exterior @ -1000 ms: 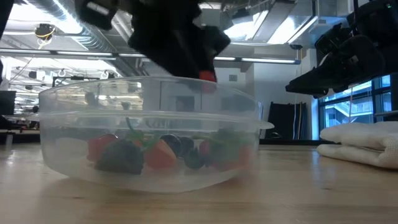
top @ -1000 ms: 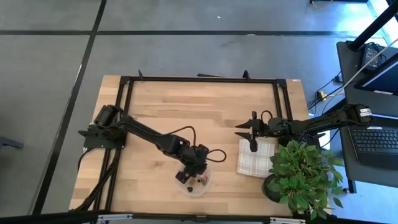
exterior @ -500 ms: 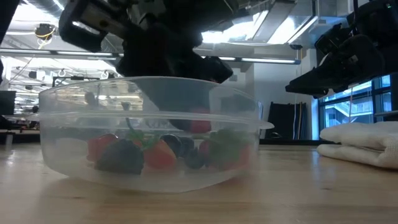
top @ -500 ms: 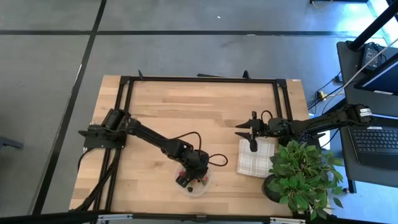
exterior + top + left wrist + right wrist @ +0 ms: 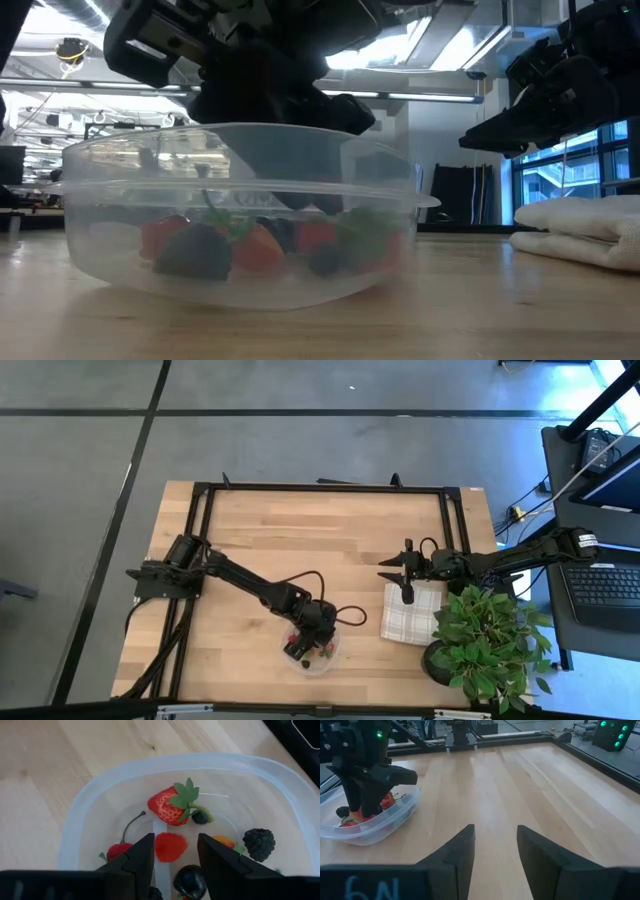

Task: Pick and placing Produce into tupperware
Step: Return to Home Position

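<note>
Since the raspberry (image 5: 169,848) lies free on the container floor, touched by neither finger, the placing is judged done, and withdrawal to rest is taken as the step in hand.

Nearest, at about the middle of the front edge of the surface (image 5: 300,530), the tupperware (image 5: 105,170) stands upright with its mouth up. The produce is gathered inside it. A strawberry (image 5: 165,810) lies on its side, its long axis flat along the floor and its leafy cap turned toward the blackberry (image 5: 259,844). A red cherry (image 5: 119,851) lies with its stalk curving toward the strawberry.

The left claw (image 5: 175,840) is lowered into the container's mouth, its fingers partly spread and holding nothing. The next move is judged to call for a straight lift until the fingertips are above the rim. Only then should the arm be drawn back toward its base at the left edge, so that the light container is not caught and dragged.

A potted plant (image 5: 490,640) stands at the front right corner. Farther back, near the right edge, a checked cloth (image 5: 410,618) lies folded. Above its far end the right claw (image 5: 495,832) waits, spread and empty.
</note>
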Tool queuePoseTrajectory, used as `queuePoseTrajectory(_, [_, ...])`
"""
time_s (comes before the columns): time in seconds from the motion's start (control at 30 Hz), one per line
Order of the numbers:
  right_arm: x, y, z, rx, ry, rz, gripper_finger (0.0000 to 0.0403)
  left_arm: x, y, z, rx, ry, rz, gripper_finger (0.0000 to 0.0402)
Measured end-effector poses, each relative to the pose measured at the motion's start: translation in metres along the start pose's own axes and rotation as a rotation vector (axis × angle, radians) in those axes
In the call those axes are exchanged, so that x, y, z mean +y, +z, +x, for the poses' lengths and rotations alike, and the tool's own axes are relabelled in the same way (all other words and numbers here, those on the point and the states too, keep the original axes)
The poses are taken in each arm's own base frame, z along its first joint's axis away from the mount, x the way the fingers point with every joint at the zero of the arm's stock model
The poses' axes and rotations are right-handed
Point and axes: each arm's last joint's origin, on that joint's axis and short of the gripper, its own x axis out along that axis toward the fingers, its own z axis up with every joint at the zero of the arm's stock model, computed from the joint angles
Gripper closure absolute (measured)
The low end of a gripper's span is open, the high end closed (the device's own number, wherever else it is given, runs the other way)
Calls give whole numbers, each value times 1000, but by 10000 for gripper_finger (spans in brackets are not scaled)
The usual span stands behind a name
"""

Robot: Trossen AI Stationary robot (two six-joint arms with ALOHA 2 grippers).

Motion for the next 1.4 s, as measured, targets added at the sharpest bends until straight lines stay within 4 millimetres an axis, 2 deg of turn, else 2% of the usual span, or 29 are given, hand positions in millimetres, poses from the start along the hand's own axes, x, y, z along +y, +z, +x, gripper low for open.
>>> queuePoseTrajectory(0.2, [0,0,0,0,0,0,253,5,-2,-1,13,4,-13,258])
queuePoseTrajectory(0.3, [0,0,0,0,0,4,253,9,-2,-12,12,12,-26,258])
queuePoseTrajectory(0.43, [0,0,0,0,0,25,253,23,-1,-56,-13,49,-37,257])
queuePoseTrajectory(0.6, [0,1,0,-5,1,50,253,49,-11,-125,-146,162,-60,257])
queuePoseTrajectory(0.67, [0,2,0,-16,1,81,253,58,-26,-150,-218,232,-89,257])
queuePoseTrajectory(0.77, [-3,5,0,-48,-15,55,253,64,-59,-182,-323,367,-152,257])
queuePoseTrajectory(0.9, [-14,9,-2,-89,-84,32,253,57,-106,-209,-451,567,-245,257])
queuePoseTrajectory(1.1, [-33,5,-20,-186,-185,54,253,25,-163,-223,-559,725,-323,257])
queuePoseTrajectory(1.4, [-38,10,-38,-246,-160,62,253,-13,-220,-225,-720,881,-378,257])
